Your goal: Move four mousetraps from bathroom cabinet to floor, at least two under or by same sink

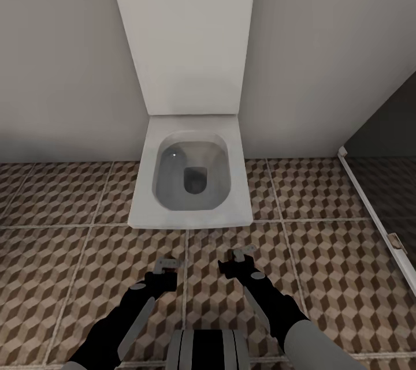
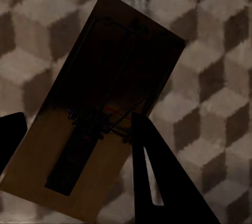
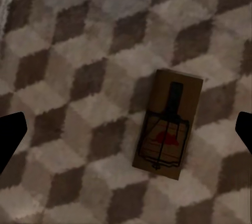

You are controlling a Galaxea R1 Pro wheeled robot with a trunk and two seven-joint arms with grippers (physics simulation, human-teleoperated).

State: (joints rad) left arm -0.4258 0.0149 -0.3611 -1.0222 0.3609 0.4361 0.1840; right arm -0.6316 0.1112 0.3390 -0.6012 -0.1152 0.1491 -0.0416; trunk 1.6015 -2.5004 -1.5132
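Placing stage, facing a toilet (image 1: 190,174): my left gripper (image 2: 79,129) is clamped on one mousetrap (image 2: 100,103) above the bathroom floor (image 1: 323,277), my right gripper (image 3: 126,129) hangs spread over a second mousetrap (image 3: 169,127) lying flat on the tiles; next I judge I must lower and release.

A white square-edged ceramic toilet (image 1: 190,179) with its lid raised stands against a plain pale wall (image 1: 63,58). A dark glass panel (image 1: 387,150) stands at right.

Cube-patterned bathroom floor (image 1: 323,277); toilet (image 1: 193,179) stands on it; mousetrap (image 3: 169,125) lies flat.
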